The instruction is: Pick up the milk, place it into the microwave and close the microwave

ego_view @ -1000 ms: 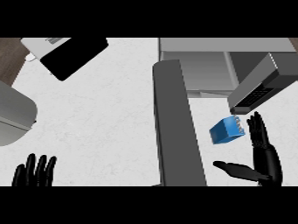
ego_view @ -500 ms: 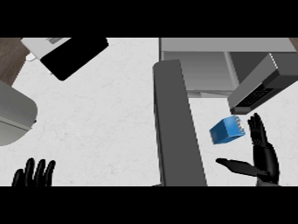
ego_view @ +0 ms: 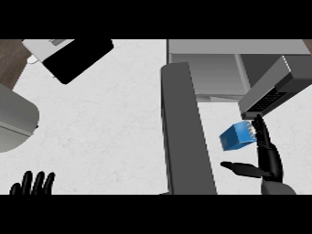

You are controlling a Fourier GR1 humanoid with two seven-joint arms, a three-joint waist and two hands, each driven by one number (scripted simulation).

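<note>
On the bench (ego_view: 104, 119) at right, the blue milk carton (ego_view: 236, 136) sits just beside the right hand (ego_view: 271, 162), open with fingers straight; close thumb and fingers squarely round it before lifting.

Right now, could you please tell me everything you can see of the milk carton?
The milk carton is a small blue box, seemingly cardboard, with one face paler. It sits slightly askew on the white counter, right of the open microwave door. The right robot hand lies with straight fingers along its right side; contact is unclear.
</note>
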